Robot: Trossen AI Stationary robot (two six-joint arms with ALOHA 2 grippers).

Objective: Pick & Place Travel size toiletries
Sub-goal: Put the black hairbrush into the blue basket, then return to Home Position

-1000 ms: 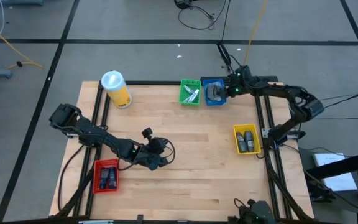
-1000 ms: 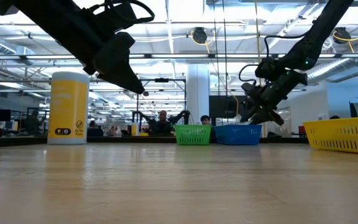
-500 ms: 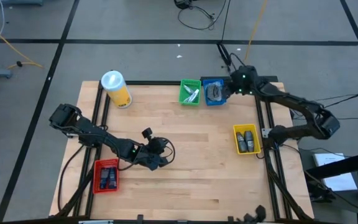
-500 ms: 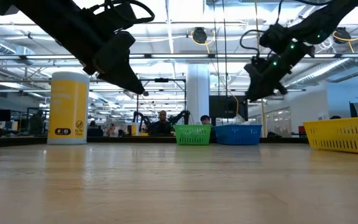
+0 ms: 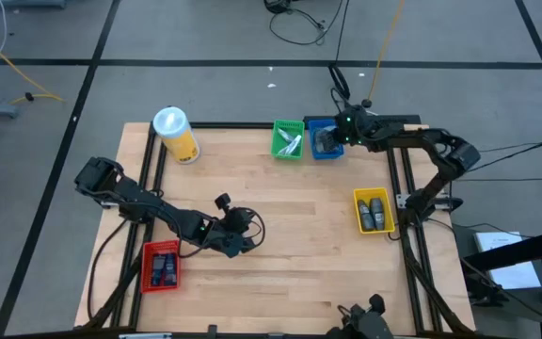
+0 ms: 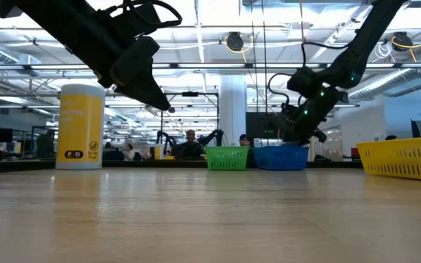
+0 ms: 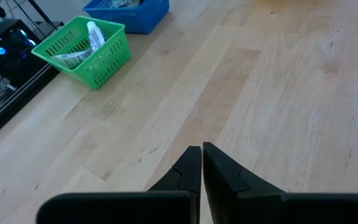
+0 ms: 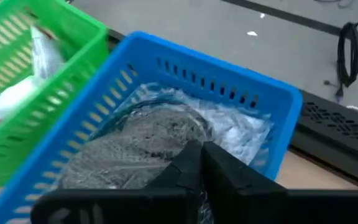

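The toiletries lie sorted in trays. Dark tubes with blue marks fill the red tray (image 5: pixel 161 266), and dark-grey pieces sit in the yellow tray (image 5: pixel 374 210). Pale sachets (image 7: pixel 91 41) lie in the green tray (image 5: pixel 288 139). Grey pieces under clear wrap (image 8: pixel 148 140) lie in the blue tray (image 5: pixel 323 138). My right gripper (image 8: pixel 201 149) is shut and hangs over the blue tray, just above its rim in the low view (image 6: pixel 298 135). My left gripper (image 7: pixel 201 151) is shut and hovers over bare wood near the table's middle (image 5: pixel 238 240). My right gripper points its shut fingertips (image 8: pixel 190 155) down, slanting, at the wrapped grey pieces in the blue tray. I cannot tell whether they touch the wrap.
A tall yellow canister with a white lid (image 5: pixel 177 134) stands at the far left corner. The green and blue trays sit side by side at the far edge, the yellow tray at the right edge, the red tray near the left front. Bare wood lies between them.
My right gripper rose. It then came back down over the blue tray, ending a little farther left than a second ago. Its fingers closed.
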